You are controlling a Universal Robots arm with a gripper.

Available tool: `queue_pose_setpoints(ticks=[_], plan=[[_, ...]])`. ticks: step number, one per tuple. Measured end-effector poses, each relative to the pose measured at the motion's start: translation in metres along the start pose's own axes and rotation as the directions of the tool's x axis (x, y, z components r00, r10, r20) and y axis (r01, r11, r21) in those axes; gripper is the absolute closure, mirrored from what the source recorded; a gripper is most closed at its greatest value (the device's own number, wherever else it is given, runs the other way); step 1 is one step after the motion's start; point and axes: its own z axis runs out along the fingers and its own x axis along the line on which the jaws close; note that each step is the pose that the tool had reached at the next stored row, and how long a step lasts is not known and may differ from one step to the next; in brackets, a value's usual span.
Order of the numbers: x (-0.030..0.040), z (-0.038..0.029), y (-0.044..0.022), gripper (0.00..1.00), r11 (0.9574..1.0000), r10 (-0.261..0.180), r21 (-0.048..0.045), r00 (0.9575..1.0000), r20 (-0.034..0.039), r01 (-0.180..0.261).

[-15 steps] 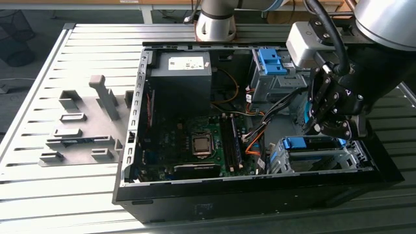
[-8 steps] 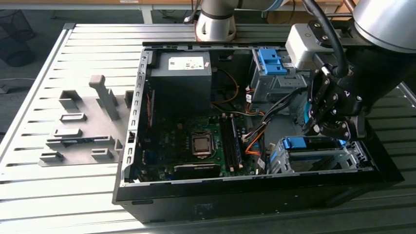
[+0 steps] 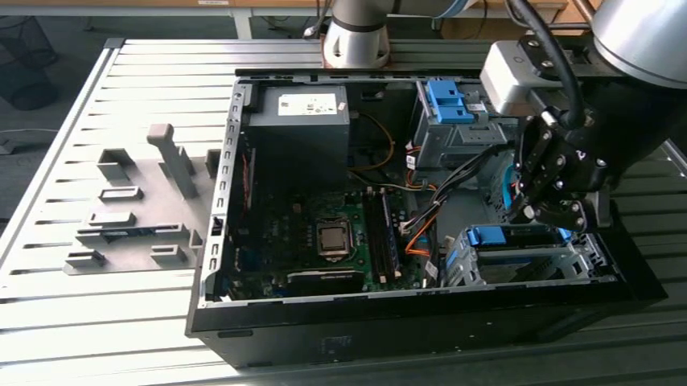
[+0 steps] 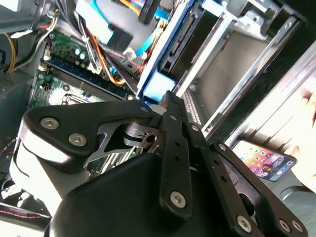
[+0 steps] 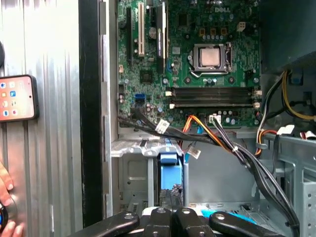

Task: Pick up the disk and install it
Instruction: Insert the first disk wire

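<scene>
We see the gripper (image 3: 558,211) low inside the open case (image 3: 429,318), just above the grey bay (image 3: 526,261) at the case's front corner. The disk (image 3: 513,236) sits in the bay, its blue carrier edge showing under the gripper; we judge it already seated, with the arm no longer sliding it along the bay rails. In the first wrist view the disk (image 5: 169,170) stands on edge, long axis running down into the bay. In the second wrist view the fingers (image 4: 174,116) lie together against the disk (image 4: 158,81); whether they clamp it we cannot tell. A phone (image 5: 17,98) lies on the worktop (image 3: 129,104) beside the case, with a person's hand (image 5: 6,190) near it.
</scene>
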Motion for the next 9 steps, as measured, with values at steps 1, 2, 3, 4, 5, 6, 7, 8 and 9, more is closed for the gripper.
queue_pose_setpoints(ticks=[1, 2, 3, 4, 5, 6, 7, 8, 9], plan=[[-0.0006, 0.0, -0.0034, 0.89, 1.0, 0.0, 0.0, 1.0, 0.0, 0.0], [-0.0014, 0.0001, -0.0064, 0.89, 1.0, 0.0, 0.0, 1.0, 0.0003, 0.0], [-0.0023, 0.0001, -0.0098, 0.89, 1.0, 0.0, 0.0, 1.0, -0.0001, 0.0], [-0.0033, 0.0001, -0.013, 0.89, 1.0, 0.0, -0.0001, 1.0, -0.0001, 0.0], [-0.0045, 0.0001, -0.0157, 0.89, 1.0, 0.0, -0.0002, 1.0, 0.0, 0.0], [-0.0058, 0.0002, -0.0183, 0.89, 1.0, 0.0, -0.0002, 1.0, 0.0, 0.0], [-0.0071, 0.0002, -0.0209, 0.89, 1.0, 0.0, -0.0002, 1.0, 0.0, 0.0], [-0.0086, 0.0003, -0.0236, 0.89, 1.0, 0.0, -0.0002, 1.0, 0.0001, 0.0], [-0.0101, 0.0002, -0.0257, 0.89, 1.0, 0.0, -0.0003, 1.0, -0.0001, 0.0]])
